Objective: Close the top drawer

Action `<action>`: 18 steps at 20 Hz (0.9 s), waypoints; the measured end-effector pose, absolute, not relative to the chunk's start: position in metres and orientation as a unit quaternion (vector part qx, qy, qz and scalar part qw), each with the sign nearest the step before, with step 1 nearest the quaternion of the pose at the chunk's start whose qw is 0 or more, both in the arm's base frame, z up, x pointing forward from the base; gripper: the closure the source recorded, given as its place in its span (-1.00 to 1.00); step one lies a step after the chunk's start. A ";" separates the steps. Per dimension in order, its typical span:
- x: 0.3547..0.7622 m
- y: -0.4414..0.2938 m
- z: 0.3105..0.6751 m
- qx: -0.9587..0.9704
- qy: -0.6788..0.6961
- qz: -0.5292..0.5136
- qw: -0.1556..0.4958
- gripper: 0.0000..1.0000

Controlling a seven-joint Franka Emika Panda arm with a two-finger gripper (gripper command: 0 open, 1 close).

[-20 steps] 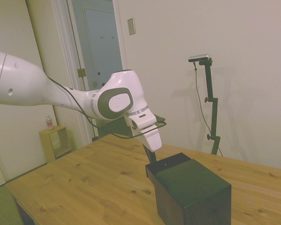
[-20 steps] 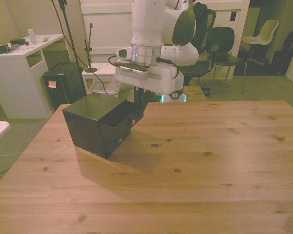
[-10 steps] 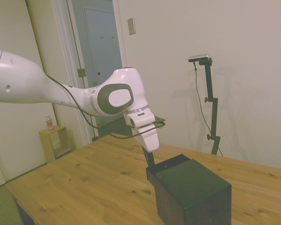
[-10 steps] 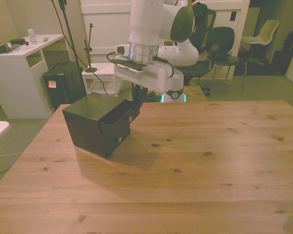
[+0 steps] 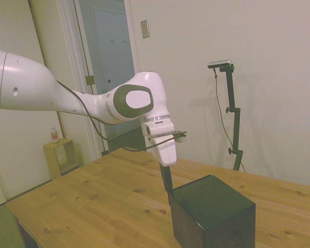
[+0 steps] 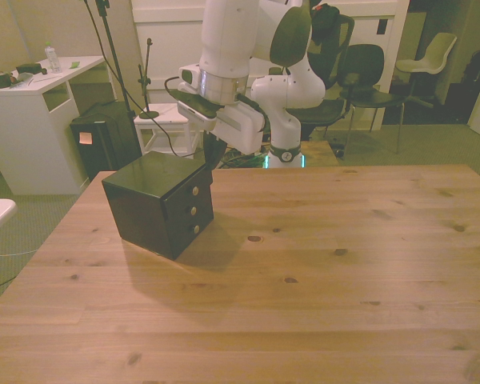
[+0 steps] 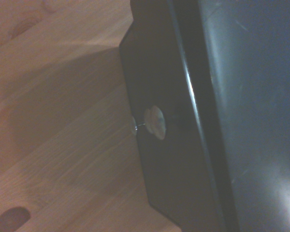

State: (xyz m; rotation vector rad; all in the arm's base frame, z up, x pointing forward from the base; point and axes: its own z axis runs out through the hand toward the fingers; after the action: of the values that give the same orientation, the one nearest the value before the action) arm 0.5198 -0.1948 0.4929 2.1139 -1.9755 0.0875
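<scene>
Sticking out slightly from the cabinet front, the top drawer shows as a shallow glossy black panel, as wide as the cabinet, with one small pale round knob at its middle. Two more knobs line up below it on the lower drawer fronts. From the wrist view the drawer front is a dark slab with a thin bright edge line along its top, its knob standing out on a short stem over the wooden table.

The gripper hangs just above and beside the drawer's upper edge — its dark fingers point down at the cabinet's front top corner. In the side view the gripper reaches the same corner of the black box. The fingers are closed; I cannot tell whether they touch the drawer.
</scene>
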 end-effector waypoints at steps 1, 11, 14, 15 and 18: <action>0.520 -0.197 0.492 0.723 -0.678 0.027 0.127 1.00; 0.527 -0.201 0.490 0.719 -0.680 0.010 0.141 1.00; 0.531 -0.198 0.490 0.723 -0.678 0.016 0.132 1.00; 0.532 -0.196 0.490 0.725 -0.676 0.019 0.130 1.00; 0.538 -0.185 0.491 0.734 -0.668 0.029 0.123 1.00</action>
State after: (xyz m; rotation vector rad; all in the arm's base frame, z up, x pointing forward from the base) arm 0.5379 -0.1854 0.4908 2.1407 -1.9484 0.0857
